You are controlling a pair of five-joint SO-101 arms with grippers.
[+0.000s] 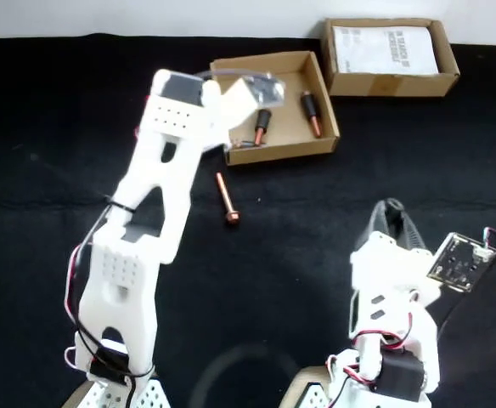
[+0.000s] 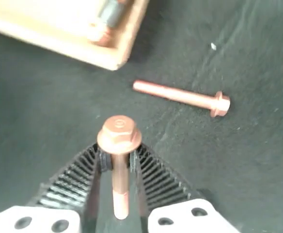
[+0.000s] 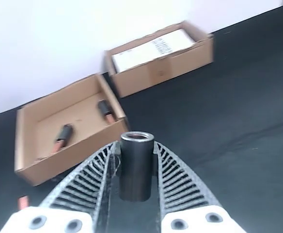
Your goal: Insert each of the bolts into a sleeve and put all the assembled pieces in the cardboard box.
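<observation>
A: On black cloth [image 1: 358, 178], seven o'clock of the cardboard box [image 1: 282, 151]: loose copper bolt [image 1: 228, 200], open room around.
B: Clamped tight in left gripper [image 2: 118, 154]: hex-headed bolt [image 2: 119, 136]. In right gripper [image 3: 136, 150]: smooth black sleeve [image 3: 136, 167].

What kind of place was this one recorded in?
Likely a small robotics test bench rather than a factory: a table under black cloth, a plain white wall behind it, and an open cardboard box holding assembled pieces.
</observation>
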